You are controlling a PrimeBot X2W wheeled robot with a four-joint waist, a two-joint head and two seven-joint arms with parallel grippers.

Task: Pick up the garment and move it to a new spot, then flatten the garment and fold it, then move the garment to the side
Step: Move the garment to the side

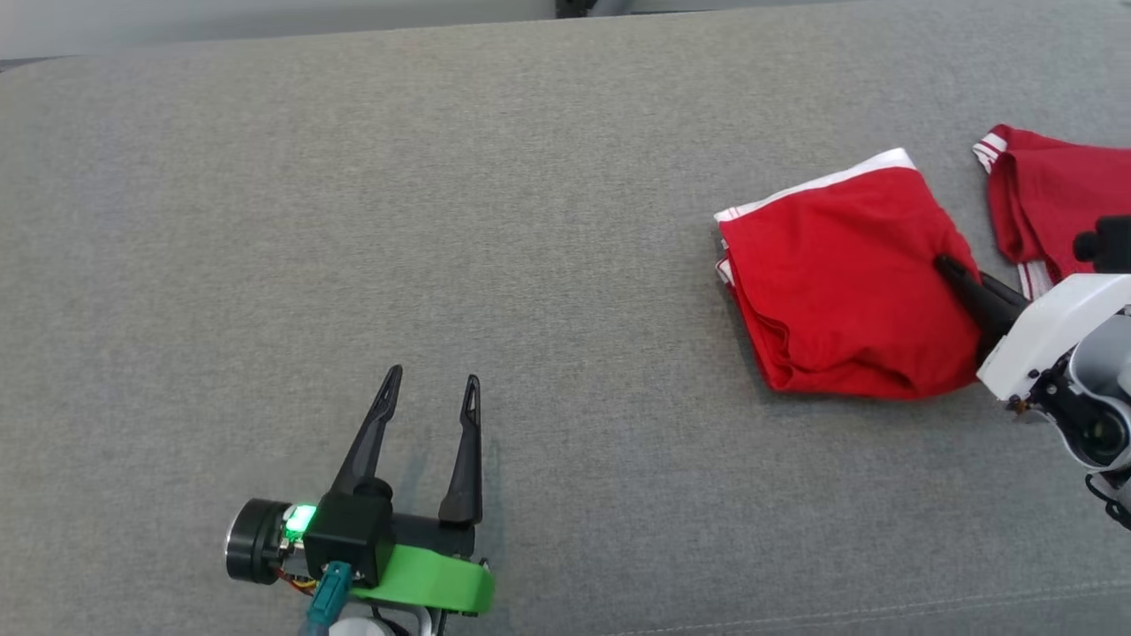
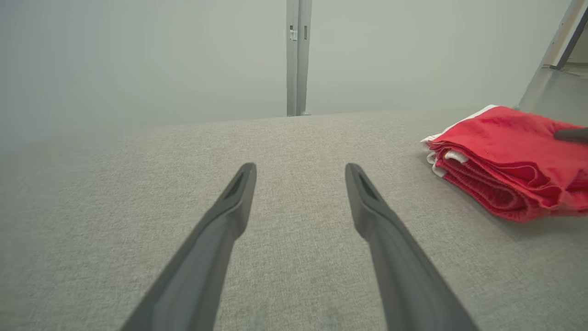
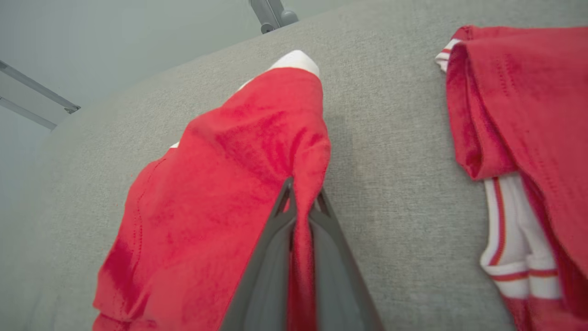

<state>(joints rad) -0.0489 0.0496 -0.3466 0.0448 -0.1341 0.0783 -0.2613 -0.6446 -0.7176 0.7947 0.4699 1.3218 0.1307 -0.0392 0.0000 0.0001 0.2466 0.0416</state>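
A red garment (image 1: 839,291) with white trim lies folded on the grey surface at the right of the head view. My right gripper (image 1: 950,269) is shut on its right edge. The right wrist view shows a pinch of the garment (image 3: 248,184) caught between the two closed fingers of the right gripper (image 3: 301,193). The left gripper (image 1: 430,382) stands open over bare grey fabric at the lower left, well apart from the garment. In the left wrist view the left gripper (image 2: 301,172) has nothing between its fingers and the folded garment (image 2: 510,156) sits to the right.
A second red piece with white and red striped trim (image 1: 1051,203) lies at the far right, beside the held garment (image 3: 528,115). The grey cushioned surface (image 1: 353,221) stretches wide to the left. A pale wall and a grey post (image 2: 297,55) stand behind the far edge.
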